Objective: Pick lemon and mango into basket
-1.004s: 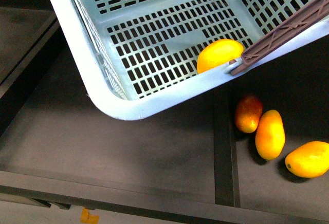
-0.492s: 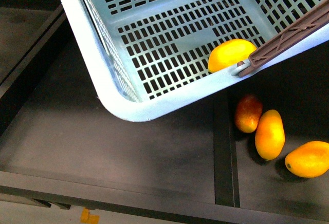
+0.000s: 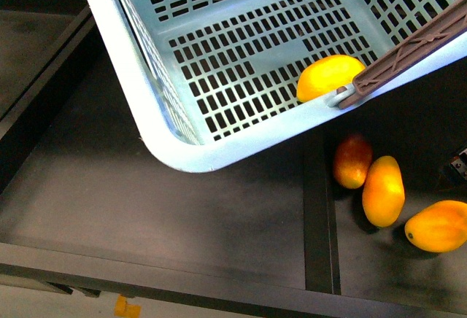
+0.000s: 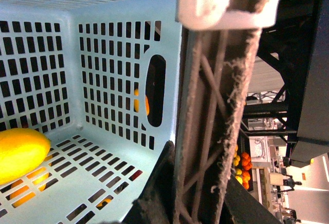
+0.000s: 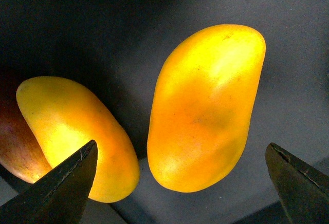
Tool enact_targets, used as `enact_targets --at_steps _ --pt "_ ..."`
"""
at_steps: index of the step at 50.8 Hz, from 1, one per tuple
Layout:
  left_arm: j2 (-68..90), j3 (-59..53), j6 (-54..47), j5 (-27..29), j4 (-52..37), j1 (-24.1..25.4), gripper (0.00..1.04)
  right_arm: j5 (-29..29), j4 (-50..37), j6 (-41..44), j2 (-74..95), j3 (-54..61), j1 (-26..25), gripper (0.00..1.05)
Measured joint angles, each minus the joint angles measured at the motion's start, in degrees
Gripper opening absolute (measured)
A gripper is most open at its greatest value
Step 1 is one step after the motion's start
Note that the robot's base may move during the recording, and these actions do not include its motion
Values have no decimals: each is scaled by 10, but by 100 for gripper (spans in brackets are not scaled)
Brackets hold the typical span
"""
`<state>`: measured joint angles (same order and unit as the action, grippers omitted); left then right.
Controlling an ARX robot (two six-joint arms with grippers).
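Observation:
The aqua-blue basket hangs tilted above the dark shelf. My left gripper is shut on its brown handle. The yellow lemon lies in the basket's low corner and also shows in the left wrist view. Two orange-yellow mangoes lie on the shelf at the right. My right gripper is open just above the outer mango, its jaws on either side and clear of it. Only a dark bit of this gripper shows in the front view.
A red-blushed mango touches the middle mango and shows at the picture edge in the right wrist view. A raised divider splits the shelf. The shelf's front edge runs along the near side.
The basket has shifted a little right, and the lemon slid with it toward the handle. A part of my right gripper has come into the front view's right edge.

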<state>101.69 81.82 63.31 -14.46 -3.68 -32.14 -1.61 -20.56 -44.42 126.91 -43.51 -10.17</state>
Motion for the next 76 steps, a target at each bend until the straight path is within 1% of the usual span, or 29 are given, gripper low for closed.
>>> enact_targets --at_steps 29,44,51,52,55,60,63,69,75,76 --pt "0 0 0 0 0 0 7 10 4 -23 68 -51 1 96" --pt "0 0 0 1 0 0 7 21 7 -28 111 -86 16 96" --pt "0 0 0 1 0 0 7 25 7 -34 118 -86 16 71" --pt "0 0 0 1 0 0 7 25 7 -34 118 -85 15 68" --pt "0 0 0 1 0 0 7 24 4 -34 117 -82 12 64" --pt "0 0 0 0 0 0 7 25 0 -8 102 -65 2 63" --pt "0 0 0 0 0 0 7 24 0 24 79 -49 -11 62" --pt "0 0 0 1 0 0 7 9 18 114 -12 -19 -63 62" --pt "0 0 0 1 0 0 7 -37 57 202 -125 2 -122 62" --pt "0 0 0 1 0 0 7 -42 61 205 -135 3 -126 62"
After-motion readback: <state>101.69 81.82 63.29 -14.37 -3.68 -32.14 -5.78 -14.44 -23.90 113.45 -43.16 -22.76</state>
